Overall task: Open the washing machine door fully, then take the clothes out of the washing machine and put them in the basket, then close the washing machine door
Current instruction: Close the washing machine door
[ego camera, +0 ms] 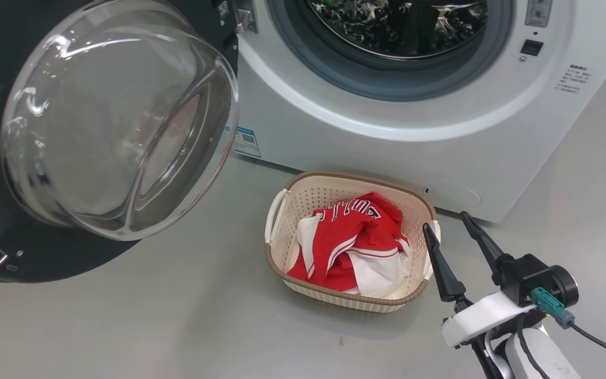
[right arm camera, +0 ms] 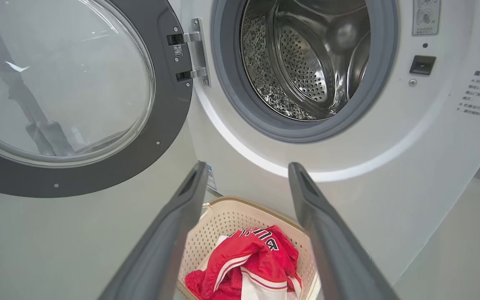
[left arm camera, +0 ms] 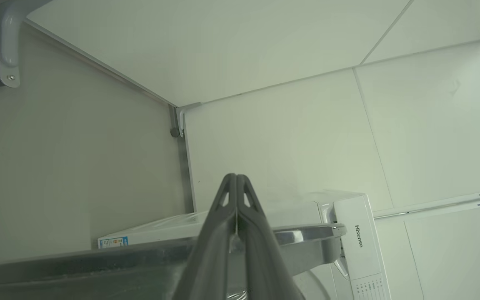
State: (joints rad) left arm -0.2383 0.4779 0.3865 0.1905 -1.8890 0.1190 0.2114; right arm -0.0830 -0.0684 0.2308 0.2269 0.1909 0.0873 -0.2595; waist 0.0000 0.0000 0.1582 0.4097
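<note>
The washing machine stands with its door swung wide to the left, and the steel drum looks bare inside. The red and white clothes lie bunched in the cream basket on the floor in front of the machine. My right gripper is open, just right of and above the basket, with nothing between its fingers. My left gripper is shut and empty, pointing up toward the wall behind the machine's top.
Grey floor spreads around the basket. The open door overhangs the floor to the basket's left. White wall panels stand behind the machine. A cable trails from my right wrist.
</note>
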